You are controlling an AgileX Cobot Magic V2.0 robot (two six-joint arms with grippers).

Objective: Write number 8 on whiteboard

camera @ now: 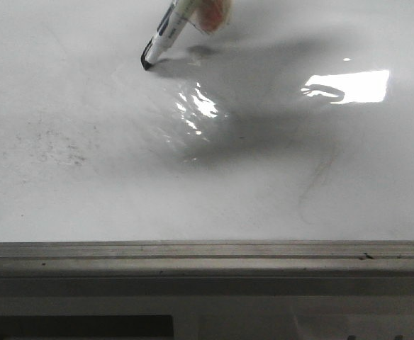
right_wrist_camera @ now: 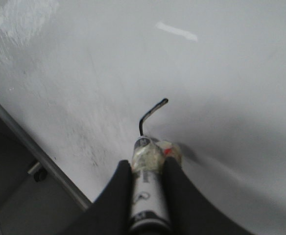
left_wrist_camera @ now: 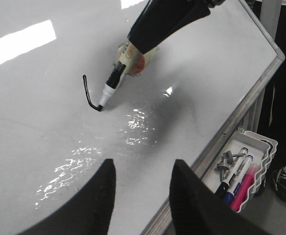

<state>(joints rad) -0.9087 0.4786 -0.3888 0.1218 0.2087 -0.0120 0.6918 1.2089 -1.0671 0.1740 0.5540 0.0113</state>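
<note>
Number 8 barely begun: only a short hooked black stroke on the whiteboard.

Stroke trailing away from the marker tip, which touches its lower end; marker slanted, long axis leaning back up into the right tool, pinched shut on the barrel. Left tool spread and empty, well apart, hovering nearer the edge rail. Loops judged all yet to draw.

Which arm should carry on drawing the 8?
The right: its gripper holds the marker, tip on the whiteboard where the short stroke ends. The left gripper is open and empty.
</note>
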